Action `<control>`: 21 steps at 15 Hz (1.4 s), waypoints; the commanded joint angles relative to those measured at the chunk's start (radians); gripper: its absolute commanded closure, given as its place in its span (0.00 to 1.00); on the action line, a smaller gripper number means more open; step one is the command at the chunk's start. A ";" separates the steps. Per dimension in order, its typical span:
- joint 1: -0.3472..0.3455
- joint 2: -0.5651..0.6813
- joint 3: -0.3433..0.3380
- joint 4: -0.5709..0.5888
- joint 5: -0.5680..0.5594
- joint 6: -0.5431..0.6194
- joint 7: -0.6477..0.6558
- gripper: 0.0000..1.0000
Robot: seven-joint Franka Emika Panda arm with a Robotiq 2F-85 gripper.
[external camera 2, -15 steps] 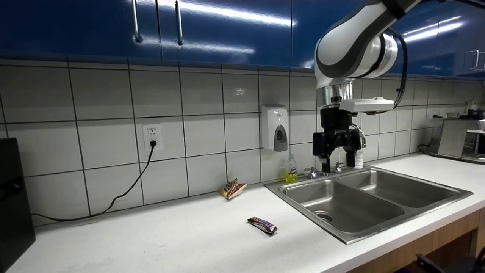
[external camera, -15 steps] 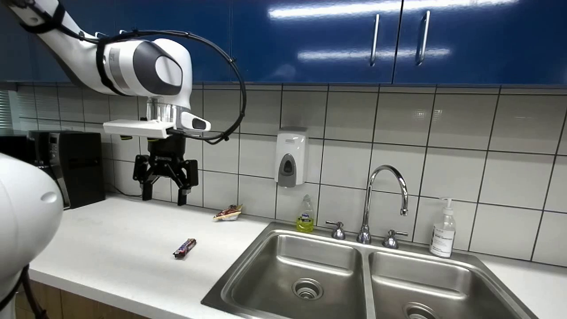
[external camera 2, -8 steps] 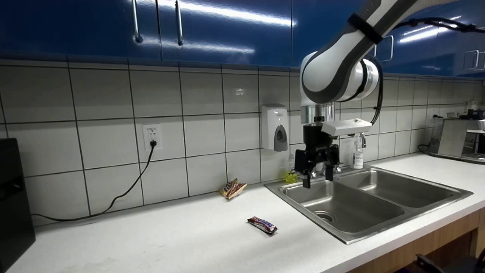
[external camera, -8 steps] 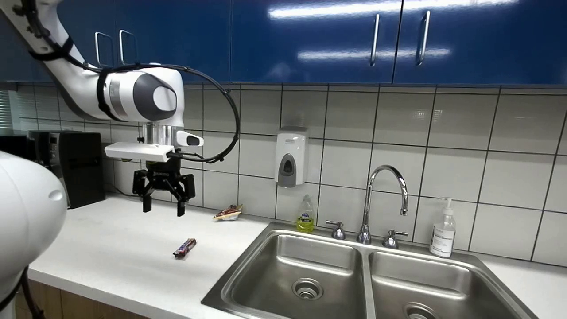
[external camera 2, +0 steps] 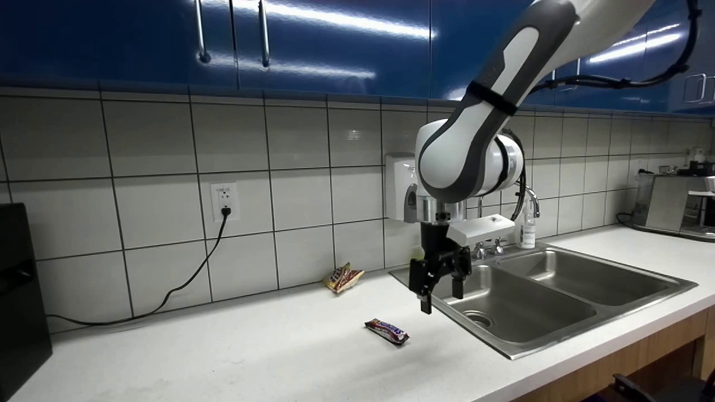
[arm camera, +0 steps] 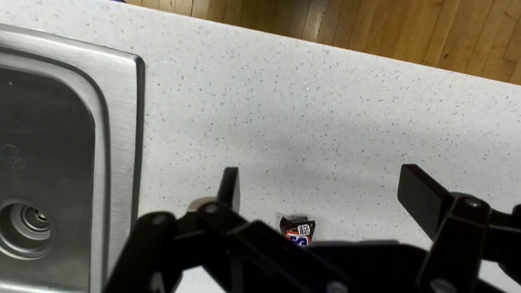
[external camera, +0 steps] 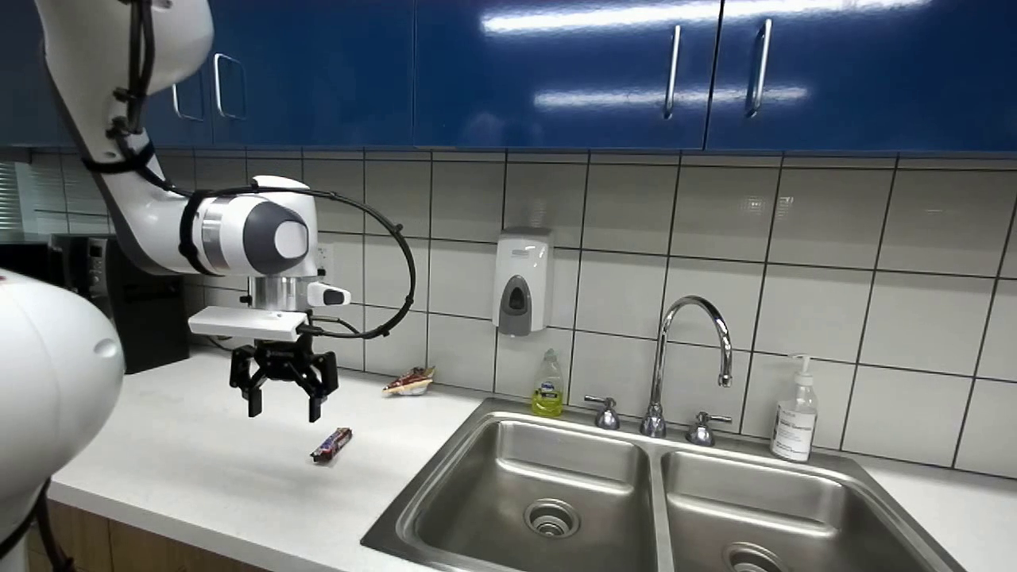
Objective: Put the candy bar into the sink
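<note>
The candy bar [external camera: 331, 445] is a small dark wrapped bar with a reddish touch. It lies on the white counter left of the sink, and also shows in an exterior view [external camera 2: 387, 331]. In the wrist view one end of the candy bar [arm camera: 298, 236] shows between the fingers; the rest is hidden behind the gripper. My gripper [external camera: 284, 411] is open and empty, above the counter and apart from the bar; it also shows in an exterior view [external camera 2: 442, 301] and the wrist view [arm camera: 320, 179]. The sink's left bowl [external camera: 469, 516] is bare; its edge shows in the wrist view [arm camera: 122, 130].
A brownish-red and yellow packet [external camera: 410, 382] lies by the tiled wall. A dish soap bottle [external camera: 547, 387], chrome tap [external camera: 658, 373] and pump bottle [external camera: 794, 421] stand behind the sink. A soap dispenser [external camera: 522, 282] hangs on the wall. A black appliance [external camera: 143, 310] stands at the back left.
The gripper has come down toward the counter and closer to the candy bar, staying open. The candy bar has not moved.
</note>
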 commanded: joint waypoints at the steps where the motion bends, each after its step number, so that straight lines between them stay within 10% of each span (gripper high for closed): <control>1: -0.013 0.149 0.013 0.110 -0.029 0.036 0.008 0.00; 21: 0.003 0.624 -0.043 0.590 -0.091 -0.016 0.014 0.00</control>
